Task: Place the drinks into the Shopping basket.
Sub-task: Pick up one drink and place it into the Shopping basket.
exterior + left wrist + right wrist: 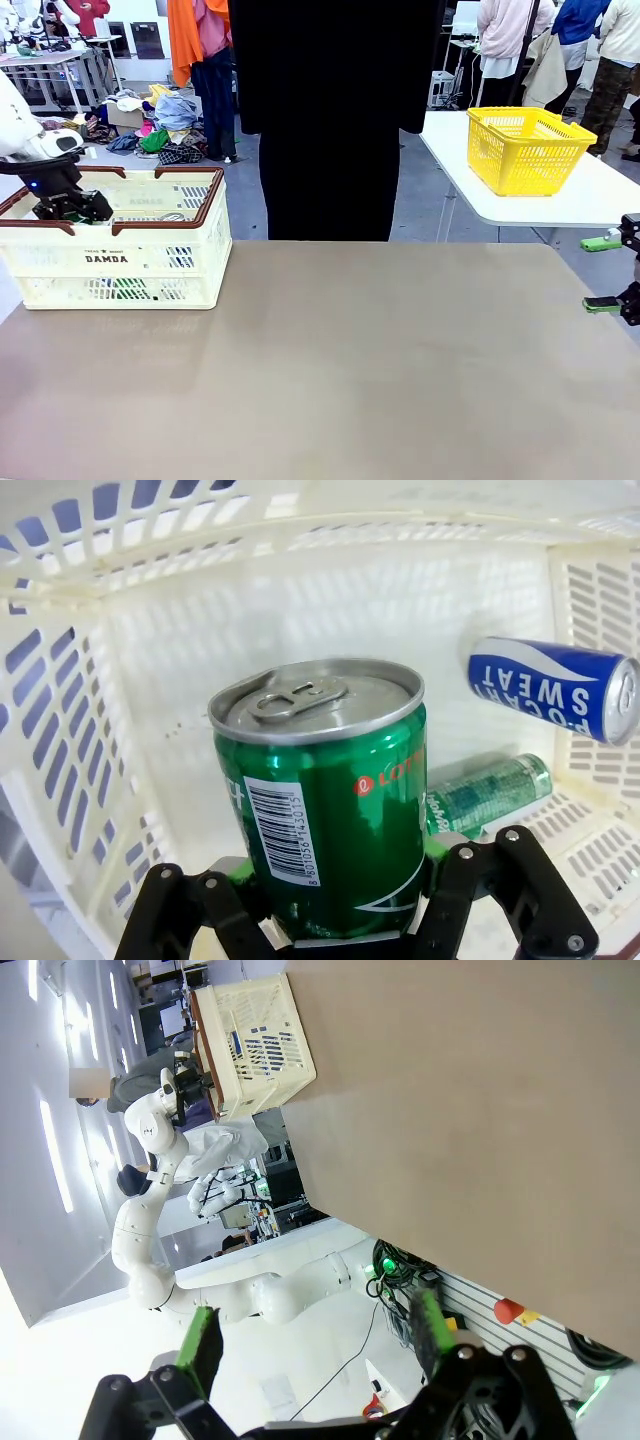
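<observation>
Green can (325, 800) stands upright between the left gripper (345, 905), clamped at its base, hanging inside the Shopping basket (60, 262) above its floor, where a blue can (555, 688) and another green one (490, 792) lie flat. Right gripper (606, 274) waits wide apart, empty, far across the table (330, 370). Front view hides the held can behind the basket wall.

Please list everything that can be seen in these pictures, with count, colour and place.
Shopping basket: one, cream with brown rim, table's left far corner.
Green cans: two, one upright in the left gripper inside the basket, one lying on the basket floor.
Blue can: one, lying in the basket.
Yellow basket: one, on the white table behind.
Table: one, tan.
Person: one, in black, far side.
Left gripper: shut on the can.
Right gripper: open, right edge.
</observation>
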Robot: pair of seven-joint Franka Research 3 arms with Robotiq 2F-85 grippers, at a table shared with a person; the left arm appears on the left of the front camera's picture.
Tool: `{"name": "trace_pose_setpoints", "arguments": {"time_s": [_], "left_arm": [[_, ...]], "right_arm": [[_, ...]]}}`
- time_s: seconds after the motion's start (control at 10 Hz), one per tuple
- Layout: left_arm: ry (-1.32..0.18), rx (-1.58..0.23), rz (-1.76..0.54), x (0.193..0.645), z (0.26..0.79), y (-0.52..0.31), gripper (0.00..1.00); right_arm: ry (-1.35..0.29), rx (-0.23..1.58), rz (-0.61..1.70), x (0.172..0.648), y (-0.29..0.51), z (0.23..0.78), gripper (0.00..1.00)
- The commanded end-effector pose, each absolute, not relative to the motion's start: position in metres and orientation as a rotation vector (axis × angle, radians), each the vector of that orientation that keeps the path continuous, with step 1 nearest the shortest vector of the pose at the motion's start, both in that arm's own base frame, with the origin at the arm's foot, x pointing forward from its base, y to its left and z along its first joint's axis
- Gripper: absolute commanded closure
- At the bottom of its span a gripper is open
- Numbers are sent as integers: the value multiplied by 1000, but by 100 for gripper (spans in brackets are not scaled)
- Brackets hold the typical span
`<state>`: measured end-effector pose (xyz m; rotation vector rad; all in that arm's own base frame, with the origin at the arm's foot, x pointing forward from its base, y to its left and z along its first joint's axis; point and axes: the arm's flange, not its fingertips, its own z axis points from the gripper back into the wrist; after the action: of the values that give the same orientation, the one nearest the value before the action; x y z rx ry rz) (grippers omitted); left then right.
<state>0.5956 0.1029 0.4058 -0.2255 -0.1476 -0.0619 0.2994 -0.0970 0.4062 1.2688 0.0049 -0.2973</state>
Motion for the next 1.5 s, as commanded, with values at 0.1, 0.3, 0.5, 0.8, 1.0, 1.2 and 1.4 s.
{"name": "trace_pose_setpoints", "arguments": {"time_s": [0.1,0.3,0.5,0.8,1.0,1.2,1.4], "left_arm": [[-164,-206,-46,594,409,99,0],[-163,-199,-41,594,409,100,0],[-166,-191,-44,594,410,99,0],[-189,-190,-66,592,426,94,0],[-207,-221,-69,591,479,88,0],[-178,-414,-91,596,557,81,0],[-135,-665,5,594,606,93,0]], "right_arm": [[3,1288,-316,302,-96,412,0],[3,1288,-316,302,-96,412,0],[3,1288,-316,302,-96,412,0],[3,1288,-316,302,-96,412,0],[3,1288,-316,302,-96,412,0],[3,1288,-316,302,-96,412,0],[3,1288,-316,302,-96,412,0]]}}
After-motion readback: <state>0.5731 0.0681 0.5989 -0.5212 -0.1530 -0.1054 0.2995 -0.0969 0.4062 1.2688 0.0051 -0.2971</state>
